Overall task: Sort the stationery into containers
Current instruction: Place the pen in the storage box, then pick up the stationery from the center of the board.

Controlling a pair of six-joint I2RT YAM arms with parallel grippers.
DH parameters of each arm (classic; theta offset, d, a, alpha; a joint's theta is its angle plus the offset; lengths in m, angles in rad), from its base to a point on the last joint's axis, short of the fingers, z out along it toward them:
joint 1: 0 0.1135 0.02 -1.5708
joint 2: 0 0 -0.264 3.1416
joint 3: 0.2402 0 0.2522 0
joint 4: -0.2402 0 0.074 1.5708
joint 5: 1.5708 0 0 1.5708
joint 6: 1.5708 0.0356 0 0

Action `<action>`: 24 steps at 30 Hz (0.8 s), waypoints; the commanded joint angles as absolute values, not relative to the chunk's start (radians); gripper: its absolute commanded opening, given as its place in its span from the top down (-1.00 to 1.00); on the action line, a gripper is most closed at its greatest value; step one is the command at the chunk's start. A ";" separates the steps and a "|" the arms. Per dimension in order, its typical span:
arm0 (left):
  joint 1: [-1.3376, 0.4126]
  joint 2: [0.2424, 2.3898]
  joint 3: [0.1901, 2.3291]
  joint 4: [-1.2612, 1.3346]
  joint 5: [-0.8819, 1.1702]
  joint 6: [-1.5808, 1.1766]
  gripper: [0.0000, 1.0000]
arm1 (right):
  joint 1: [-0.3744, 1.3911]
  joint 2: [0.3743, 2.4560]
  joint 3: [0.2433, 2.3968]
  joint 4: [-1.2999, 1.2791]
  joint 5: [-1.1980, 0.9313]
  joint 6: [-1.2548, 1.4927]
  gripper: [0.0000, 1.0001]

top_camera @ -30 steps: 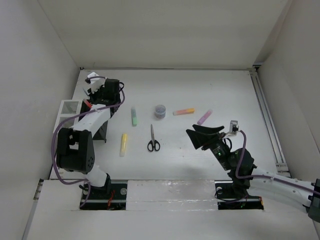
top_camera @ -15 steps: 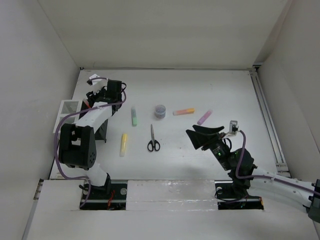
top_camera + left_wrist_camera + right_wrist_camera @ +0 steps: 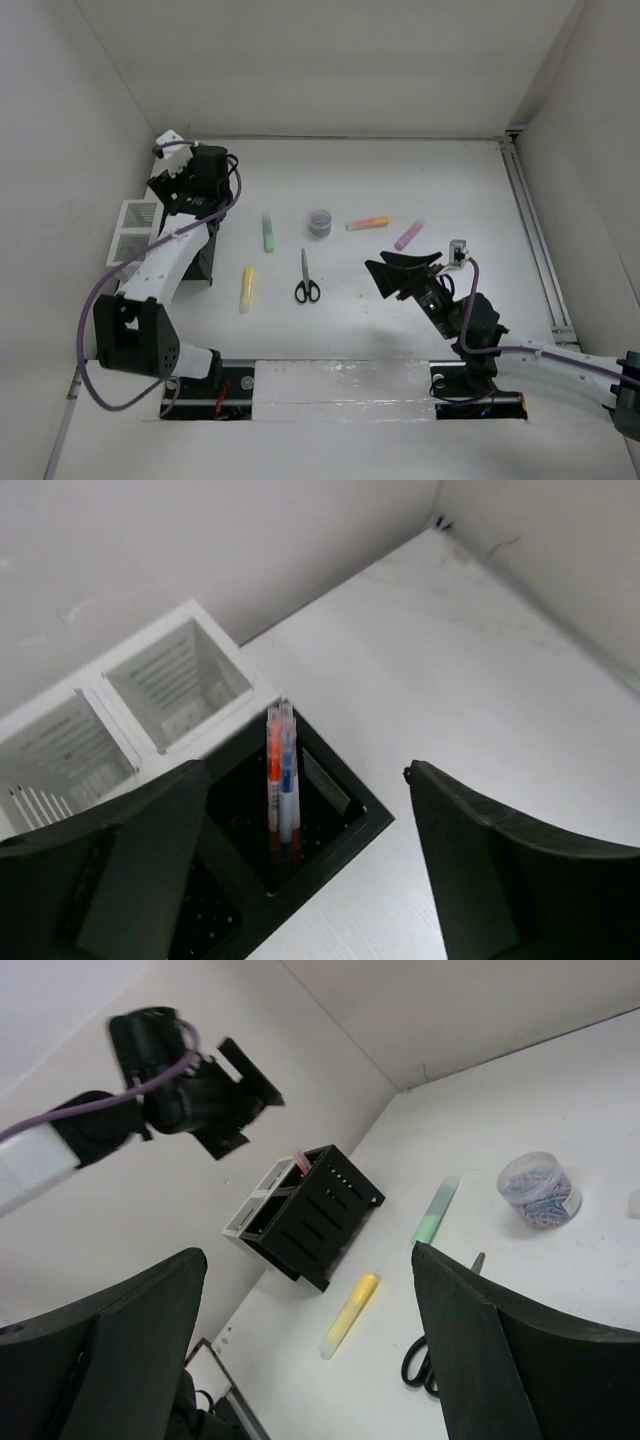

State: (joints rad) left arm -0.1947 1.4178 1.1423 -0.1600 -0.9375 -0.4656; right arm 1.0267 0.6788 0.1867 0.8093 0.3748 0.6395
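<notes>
Since the left pincer [image 3: 308,772] hangs jaws apart and empty over the black container [image 3: 345,810], where pens [image 3: 280,780] stand, nearest loose item: green highlighter [image 3: 267,232], to its right, long axis near-to-far, probably within its reach. Right pincer [image 3: 398,268]: apart, empty, nearer the purple highlighter [image 3: 409,234].

The left arm [image 3: 165,255] is stretching forward along the left side, with the left gripper [image 3: 308,770] pointing mostly forward, its jaws standing wide apart and empty. The right arm [image 3: 540,358] is bending low, with the right gripper [image 3: 308,1252] hovering, jaws spread wide and gripping nothing.
</notes>
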 commanded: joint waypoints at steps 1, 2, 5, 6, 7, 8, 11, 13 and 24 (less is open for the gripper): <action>-0.207 1.295 1.195 -0.126 -0.887 -0.390 -0.59 | 1.020 0.680 0.241 0.821 0.377 0.609 -0.79; -0.250 1.252 1.195 -0.108 -0.887 -0.361 -0.66 | 1.020 0.680 0.250 0.809 0.377 0.609 -0.79; -0.421 1.203 1.184 -0.078 -1.018 -0.240 -0.99 | 1.020 0.654 0.271 0.752 0.400 0.591 -0.79; -0.460 1.190 1.207 -0.095 -1.076 -0.227 -1.00 | 1.020 0.643 0.272 0.735 0.400 0.591 -0.79; -0.497 1.190 1.222 -0.113 -1.091 -0.218 -1.00 | 1.020 0.632 0.288 0.665 0.423 0.591 -0.82; -0.527 1.190 1.233 -0.132 -1.091 -0.209 -1.00 | 1.020 0.621 0.320 0.617 0.436 0.591 -0.85; -0.592 1.190 1.267 -0.254 -1.017 -0.248 -1.00 | 1.020 0.585 0.418 0.375 0.503 0.581 -0.99; -0.592 1.166 1.244 -0.311 -0.909 -0.328 -1.00 | 1.020 0.574 0.458 0.266 0.546 0.581 -0.99; -0.592 1.075 1.117 -0.238 -0.522 -0.347 -1.00 | 1.020 0.382 0.514 -0.001 0.666 0.535 -0.99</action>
State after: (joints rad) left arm -0.5941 1.0218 1.0897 -0.2325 -0.6346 -0.3428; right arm 1.0267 0.4198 0.4900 0.0715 0.6170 0.5686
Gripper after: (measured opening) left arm 0.997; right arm 0.993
